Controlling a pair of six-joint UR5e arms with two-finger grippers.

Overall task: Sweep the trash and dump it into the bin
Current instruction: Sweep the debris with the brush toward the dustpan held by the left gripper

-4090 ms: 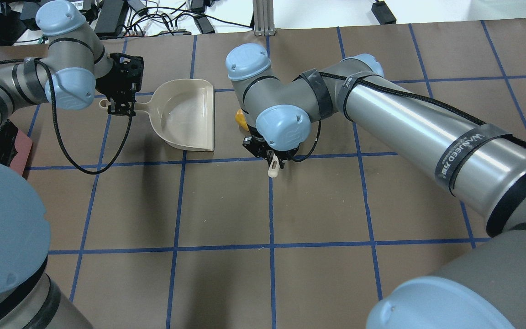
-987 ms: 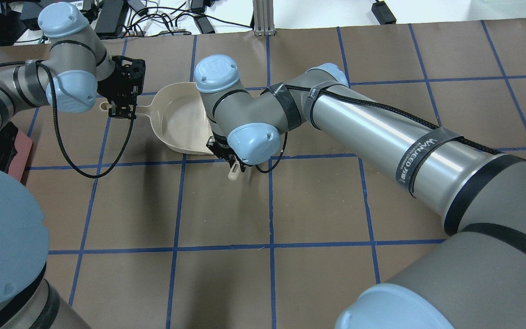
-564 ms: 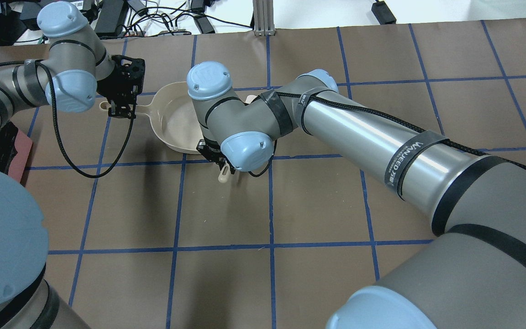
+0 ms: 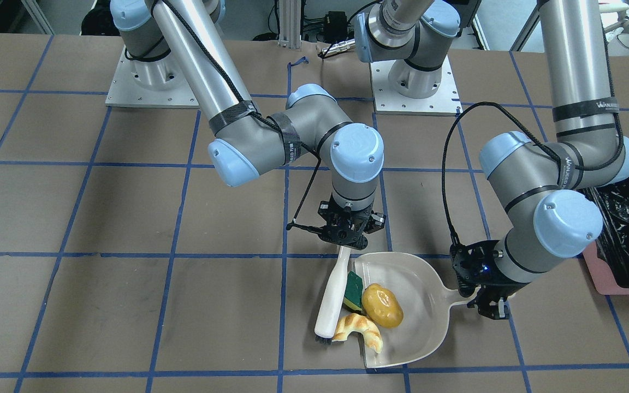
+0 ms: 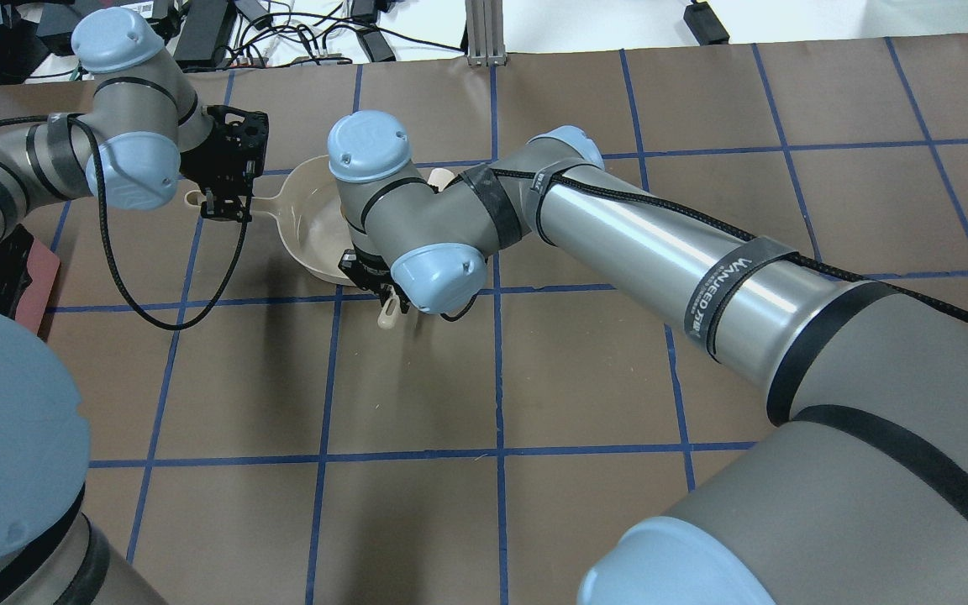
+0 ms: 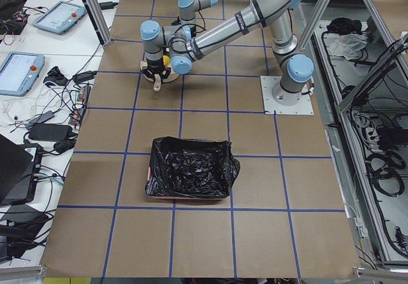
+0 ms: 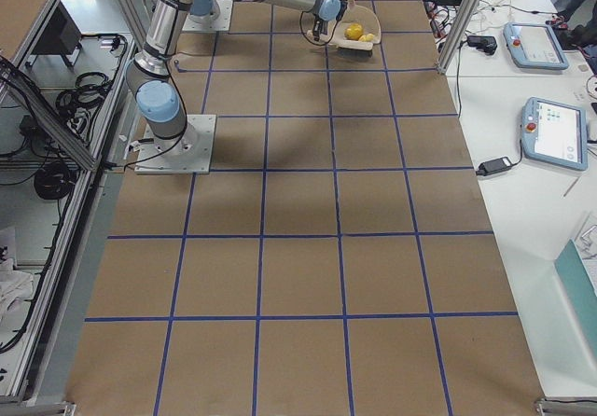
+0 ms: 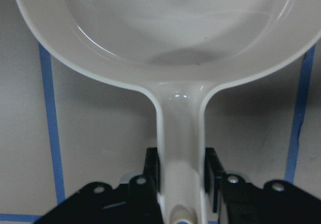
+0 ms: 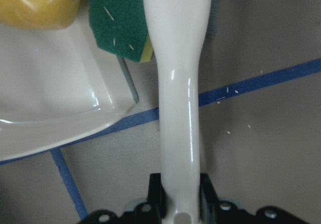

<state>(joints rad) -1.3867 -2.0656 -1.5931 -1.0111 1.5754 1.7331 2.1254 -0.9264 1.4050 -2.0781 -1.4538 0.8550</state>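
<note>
The cream dustpan (image 4: pixel 426 289) lies flat, its handle (image 8: pixel 180 143) clamped in my left gripper (image 4: pixel 488 308), which is shut. My right gripper (image 4: pixel 347 242) is shut on the handle of the cream brush (image 4: pixel 331 297), which lies along the pan's open mouth. Trash: the potato-shaped lump (image 4: pixel 383 305) sits inside the pan. The green-and-yellow sponge (image 4: pixel 354 289) leans on the lip against the brush. The croissant (image 4: pixel 358 330) straddles the lip by the bristles. The bin (image 4: pixel 601 270), pink with a black bag, stands beyond my left arm. The right wrist view shows the sponge (image 9: pixel 118 23) and lump (image 9: pixel 40 3).
The brown table (image 5: pixel 417 386) carries a blue tape grid. In the exterior left view the bin (image 6: pixel 151 172) is about two squares nearer the camera than the dustpan. Both arm bases (image 4: pixel 413 82) stand at the robot's edge. Tablets and cables lie on side benches.
My right arm has swept the brush toward the dustpan, to the overhead view's left, until it reached the pan's mouth. The left gripper kept its hold on the handle and hardly moved.
</note>
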